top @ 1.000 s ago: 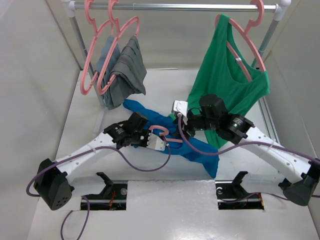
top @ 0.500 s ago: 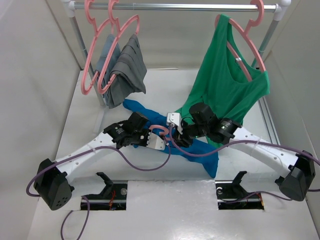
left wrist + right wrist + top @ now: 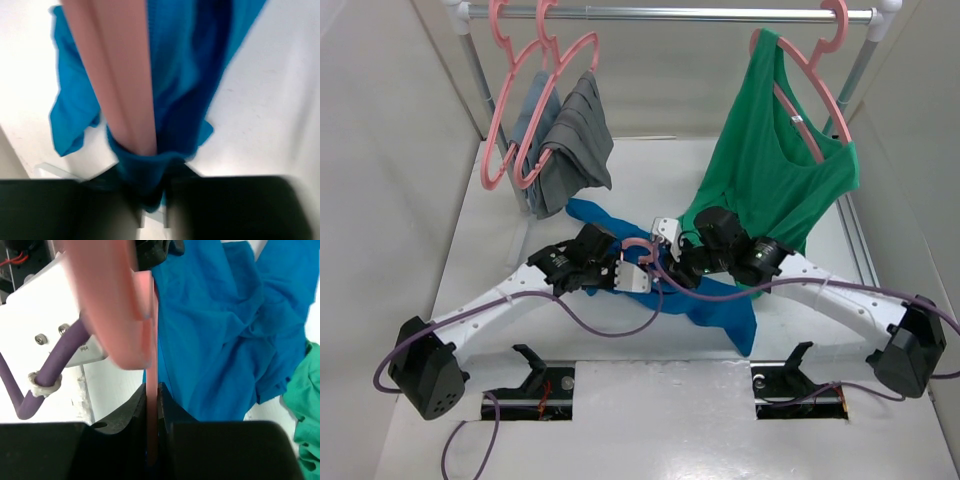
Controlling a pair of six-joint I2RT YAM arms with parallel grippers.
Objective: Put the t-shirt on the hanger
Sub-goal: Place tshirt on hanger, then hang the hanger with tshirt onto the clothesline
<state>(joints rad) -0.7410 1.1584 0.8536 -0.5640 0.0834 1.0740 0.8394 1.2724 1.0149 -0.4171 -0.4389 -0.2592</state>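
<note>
In the upper left of the overhead view, grey garments (image 3: 570,140) hang on pink hangers (image 3: 505,120) from a rail (image 3: 670,14). Below them, left of centre, the left pincer (image 3: 648,282) is clenched on the hanger (image 3: 636,245), with blue cloth bunched into the same grip. In its wrist view the pink bar runs down from the top of the frame into a fold of the t-shirt (image 3: 720,300) right at the dark fingers. The t-shirt lies crumpled on the white bench (image 3: 480,250), stretching from centre-left down to the lower right of centre and partly wrapped over the hanger. Just right of the pink hook, the right pincer (image 3: 665,264) is clamped on a thin pink edge of the hanger. Its wrist view shows that edge pinched between both fingers, with blue cloth spread to the right. The two pincers sit close together at centre. In the upper right, a green top (image 3: 770,160) hangs from the rail, its lower part behind the right arm.
</note>
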